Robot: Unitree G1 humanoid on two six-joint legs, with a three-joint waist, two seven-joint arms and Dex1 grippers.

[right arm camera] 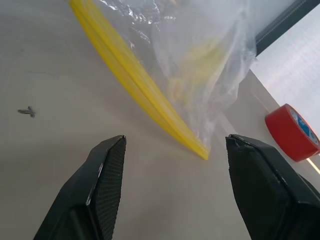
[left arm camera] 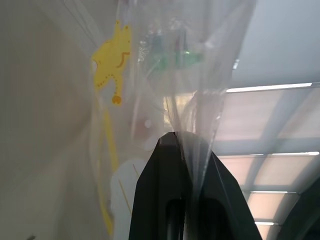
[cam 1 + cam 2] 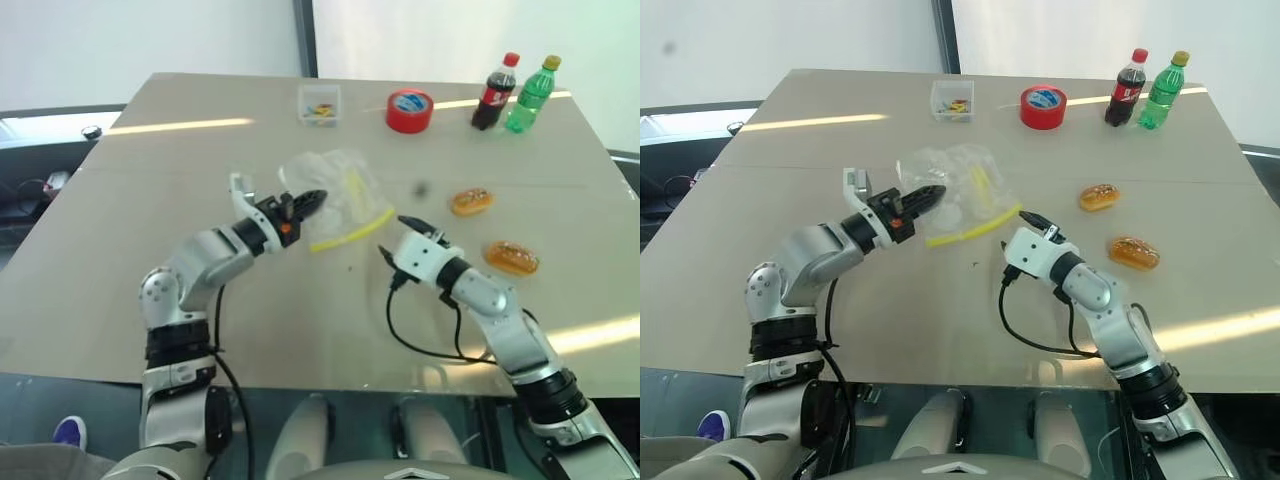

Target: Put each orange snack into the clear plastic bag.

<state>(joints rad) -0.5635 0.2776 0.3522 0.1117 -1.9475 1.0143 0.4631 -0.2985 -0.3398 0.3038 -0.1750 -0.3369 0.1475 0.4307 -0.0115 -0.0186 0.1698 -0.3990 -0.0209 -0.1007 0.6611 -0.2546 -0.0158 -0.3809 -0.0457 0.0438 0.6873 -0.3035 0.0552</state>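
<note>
Left hand (image 3: 312, 200), head views: pinched together on the clear plastic bag (image 3: 335, 195), lifting one edge off the surface (image 3: 200, 330), likely to let the mouth gape.
Right hand (image 3: 405, 240), head views: fingers apart, empty, just short of the bag's yellow seal strip (image 3: 350, 234), probably to catch the other lip.
Bag axis: strip runs diagonally, far end toward the orange snacks (image 3: 471, 202).
Snacks: two, well apart from the bag, lying long-side across, beside the right arm.
Left wrist view: film clamped between the fingertips (image 2: 172, 150).
Right wrist view: strip slants ahead of the open fingers (image 1: 107, 170); whether the mouth is unsealed is hard to tell.
</note>
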